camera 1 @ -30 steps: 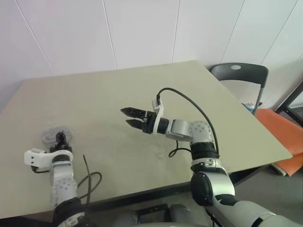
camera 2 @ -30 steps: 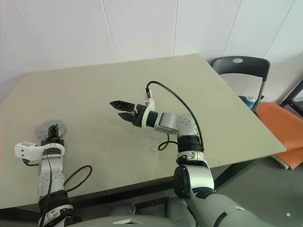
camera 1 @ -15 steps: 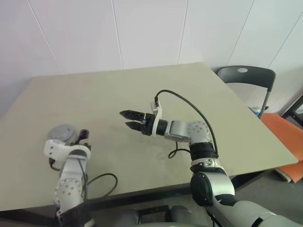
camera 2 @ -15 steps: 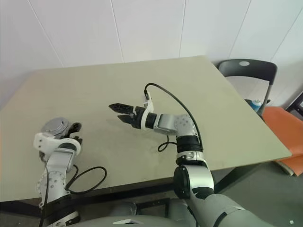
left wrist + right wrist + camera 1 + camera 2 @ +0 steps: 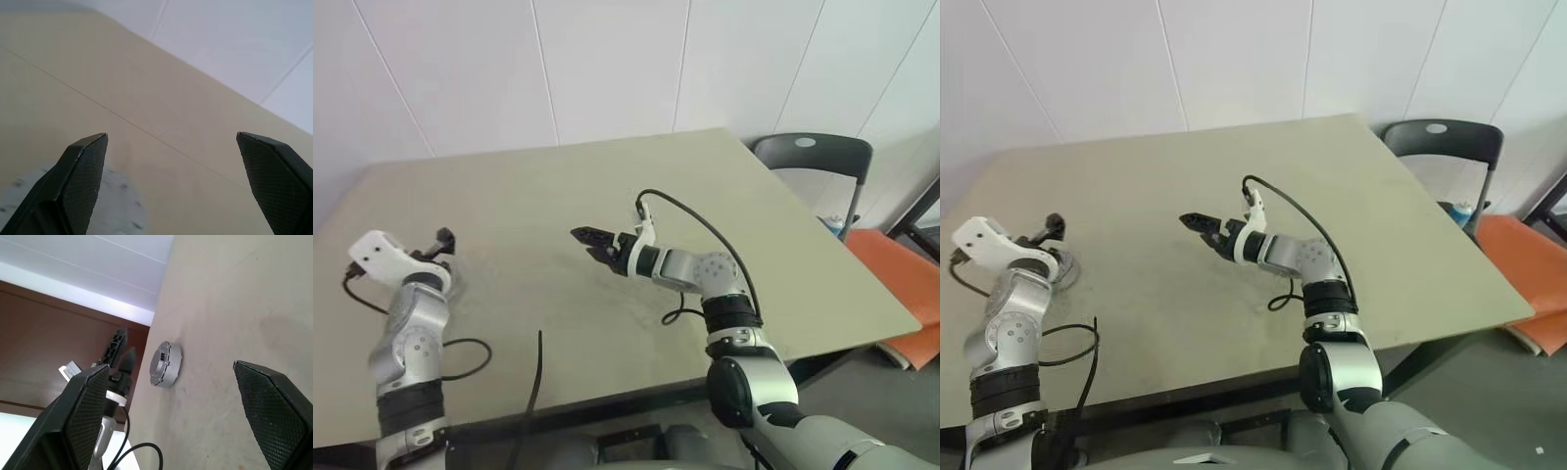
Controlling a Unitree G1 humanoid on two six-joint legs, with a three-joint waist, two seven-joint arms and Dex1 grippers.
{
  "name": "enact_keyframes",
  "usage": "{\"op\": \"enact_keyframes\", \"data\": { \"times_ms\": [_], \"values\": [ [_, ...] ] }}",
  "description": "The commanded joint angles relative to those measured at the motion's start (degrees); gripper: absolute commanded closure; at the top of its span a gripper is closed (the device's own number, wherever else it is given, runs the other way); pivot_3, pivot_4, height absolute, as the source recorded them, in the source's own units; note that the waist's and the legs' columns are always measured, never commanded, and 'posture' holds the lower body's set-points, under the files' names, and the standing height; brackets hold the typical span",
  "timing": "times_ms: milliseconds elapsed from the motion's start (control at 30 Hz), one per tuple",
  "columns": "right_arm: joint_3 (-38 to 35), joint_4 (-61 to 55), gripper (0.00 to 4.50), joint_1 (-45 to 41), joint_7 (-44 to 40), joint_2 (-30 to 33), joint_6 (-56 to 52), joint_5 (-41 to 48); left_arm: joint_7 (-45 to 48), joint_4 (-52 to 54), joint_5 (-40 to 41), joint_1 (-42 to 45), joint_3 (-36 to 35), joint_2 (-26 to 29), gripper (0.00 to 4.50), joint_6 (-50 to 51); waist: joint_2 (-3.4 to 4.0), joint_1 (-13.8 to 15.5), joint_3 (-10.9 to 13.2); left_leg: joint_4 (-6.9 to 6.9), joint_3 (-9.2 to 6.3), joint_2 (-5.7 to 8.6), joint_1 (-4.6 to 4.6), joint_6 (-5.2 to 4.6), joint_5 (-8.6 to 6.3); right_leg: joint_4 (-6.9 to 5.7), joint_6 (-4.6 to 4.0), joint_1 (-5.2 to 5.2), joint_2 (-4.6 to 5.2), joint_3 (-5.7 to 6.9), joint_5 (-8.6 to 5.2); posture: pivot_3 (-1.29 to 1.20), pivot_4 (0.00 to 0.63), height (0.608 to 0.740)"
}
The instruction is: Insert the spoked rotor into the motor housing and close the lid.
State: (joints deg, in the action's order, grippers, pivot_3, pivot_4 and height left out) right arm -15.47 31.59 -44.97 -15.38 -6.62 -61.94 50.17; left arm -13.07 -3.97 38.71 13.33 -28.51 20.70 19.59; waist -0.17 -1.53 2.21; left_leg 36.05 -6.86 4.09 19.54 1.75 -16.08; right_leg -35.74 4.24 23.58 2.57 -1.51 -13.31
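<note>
Left gripper (image 5: 171,186) fingers spread wide, nothing between them, bare tan table (image 5: 161,112) showing through the gap in the left wrist view; a pale grey rounded edge sits low by one finger (image 5: 80,181), too blurred to name. In the head views the left gripper (image 5: 441,241) hangs raised over the table's left side, black fingers pointing forward, white wrist block behind it. Right gripper (image 5: 176,421) fingers also wide apart and empty; in the head views the right gripper (image 5: 591,241) hovers over the middle of the table, pointing toward the robot's left, black cable looping off the wrist. Through the right gripper's fingers: a closed round grey disc, the motor housing with lid (image 5: 165,364) on, lying flat on the table with a small dark mark on its face; the left gripper's black fingers (image 5: 120,352) just beside it, not touching. In the right eye view the same disc (image 5: 1065,266) peeks out on the table just under the left forearm, mostly hidden. Spoked rotor cannot be made out. Dark chair (image 5: 808,157) past the table's far right corner, orange object (image 5: 901,284) on the floor to the right.
</note>
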Motion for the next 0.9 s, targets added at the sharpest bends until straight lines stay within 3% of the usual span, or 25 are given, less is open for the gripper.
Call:
{"op": "enact_keyframes", "data": {
  "times_ms": [33, 167, 367, 633, 900],
  "values": [
    [0.36, -1.17, 0.27, -1.36, -1.26, -2.2, 0.82, -0.1, 1.76, -3.92, -3.53, 0.74, -3.72, 2.49, 0.02, -4.23, 0.0, 0.09, 0.0, -0.02, -0.01, 0.0, 0.02, 0.0, 0.0, 0.05, 0.0, 0.0, 0.02, 0.0, 0.0, 0.0, 0.0, 0.74],
    [1.13, -1.88, 0.27, -0.92, -1.8, -2.28, 0.84, -0.75, 4.59, -5.79, -10.78, -0.04, -1.0, 5.4, 0.02, -7.08, -0.01, 0.5, 0.01, -0.04, -0.05, -0.01, 0.05, 0.0, -0.01, 0.13, 0.01, -0.01, 0.05, 0.03, 0.0, 0.0, 0.0, 0.74],
    [6.52, -5.22, 0.27, 0.87, -3.63, -0.93, 6.09, -6.5, 14.27, -4.31, -14.13, 0.55, 3.13, 4.31, 0.02, -12.98, -0.01, 0.71, 0.01, -0.01, -0.06, 0.03, 0.05, 0.0, -0.01, 0.21, 0.0, -0.08, 0.08, 0.05, 0.0, 0.0, 0.0, 0.74],
    [19.5, -11.05, 0.27, 5.07, -11.86, 2.65, 27.86, -22.66, 36.77, 0.93, -10.43, -1.42, 10.39, 2.16, 0.02, -18.59, 0.01, 0.01, 0.02, -0.06, 0.0, 0.01, 0.17, 0.0, -0.02, 0.27, 0.01, 0.06, 0.11, 0.0, 0.01, 0.0, 0.0, 0.74],
    [23.44, -4.73, 0.27, 5.11, -12.34, 6.67, 51.82, -37.1, 53.81, 6.34, -4.22, -5.09, 13.94, 4.57, 0.02, -12.93, 0.05, -0.97, 0.05, -0.04, -0.05, -0.02, 0.12, -0.01, -0.01, 0.26, 0.01, -0.01, 0.08, 0.03, 0.0, 0.0, 0.0, 0.74]
  ]
}}
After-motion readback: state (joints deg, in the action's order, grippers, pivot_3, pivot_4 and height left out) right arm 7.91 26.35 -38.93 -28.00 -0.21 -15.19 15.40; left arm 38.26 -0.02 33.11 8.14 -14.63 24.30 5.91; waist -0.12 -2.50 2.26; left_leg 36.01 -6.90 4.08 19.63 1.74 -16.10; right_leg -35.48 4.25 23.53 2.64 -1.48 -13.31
